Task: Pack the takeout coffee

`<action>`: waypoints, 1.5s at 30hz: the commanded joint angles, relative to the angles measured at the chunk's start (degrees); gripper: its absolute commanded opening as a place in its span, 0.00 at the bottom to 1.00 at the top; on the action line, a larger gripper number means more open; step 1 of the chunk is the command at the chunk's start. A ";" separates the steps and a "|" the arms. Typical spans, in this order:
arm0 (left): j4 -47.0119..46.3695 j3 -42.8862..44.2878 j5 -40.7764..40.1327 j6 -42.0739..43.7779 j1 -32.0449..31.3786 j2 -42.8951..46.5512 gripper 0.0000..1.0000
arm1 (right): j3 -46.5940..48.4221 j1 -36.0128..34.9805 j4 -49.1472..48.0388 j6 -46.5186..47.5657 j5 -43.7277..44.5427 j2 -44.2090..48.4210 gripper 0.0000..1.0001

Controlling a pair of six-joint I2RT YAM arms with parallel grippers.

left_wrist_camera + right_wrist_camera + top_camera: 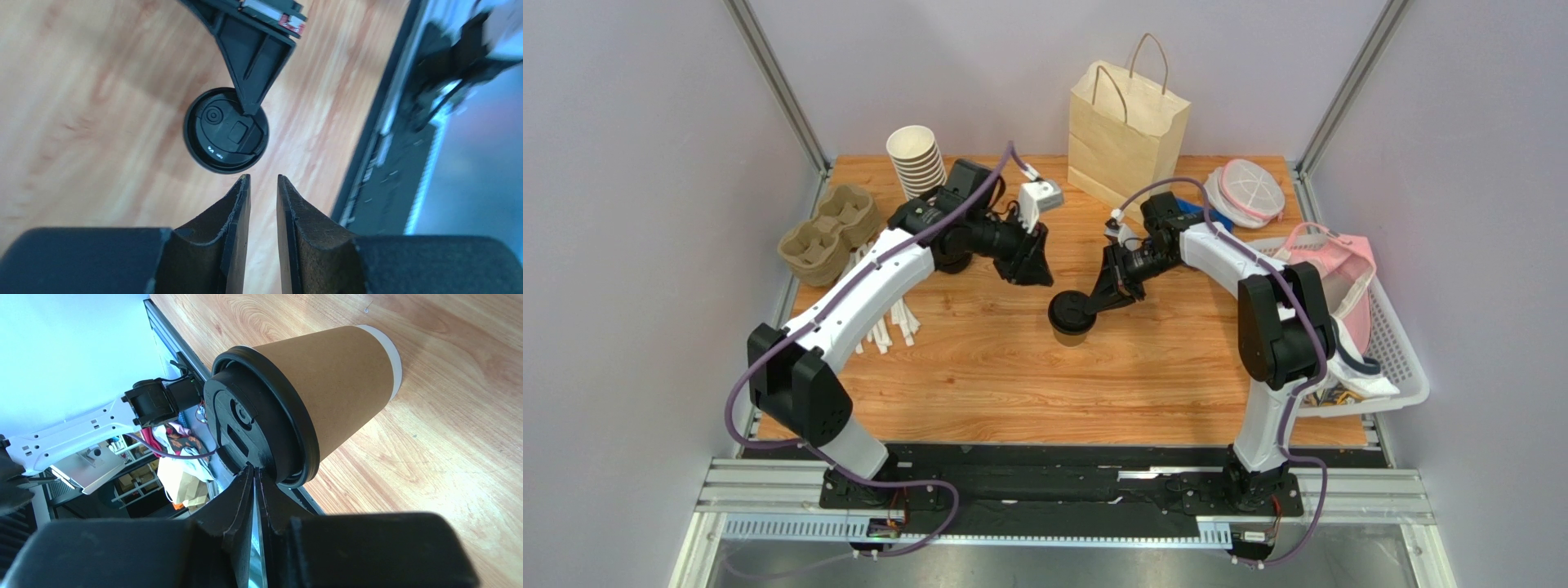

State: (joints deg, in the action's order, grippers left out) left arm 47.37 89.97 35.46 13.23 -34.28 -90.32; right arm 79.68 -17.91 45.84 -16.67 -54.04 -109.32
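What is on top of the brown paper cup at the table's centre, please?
A round black lid caps the cup, the right gripper's closed tips resting on it. The contents are hidden.

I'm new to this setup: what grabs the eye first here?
A small brown kraft paper cup with a round black plastic lid sits at the centre, the right hand's closed fingertips resting on the lid. The left hand hovers close by, slightly open and empty. A tan paper bag with handles stands upright at the back.
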 commanded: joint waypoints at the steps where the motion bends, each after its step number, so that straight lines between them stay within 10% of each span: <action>1: -19.84 -8.66 19.02 -28.15 3.69 1.46 0.29 | 1.36 -0.46 0.21 1.99 4.38 -0.81 0.13; 10: -46.40 -23.00 21.23 -53.83 5.54 -1.95 0.08 | 1.80 -0.90 0.91 2.78 4.73 -0.90 0.13; 45: -44.65 -29.50 16.83 -48.13 9.94 -18.04 0.00 | 2.76 -1.42 2.58 4.45 8.16 -4.32 0.08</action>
State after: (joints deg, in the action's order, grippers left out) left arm 2.28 63.53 56.23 -38.13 -25.96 -105.21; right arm 81.82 -18.83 48.23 -14.85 -52.66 -110.72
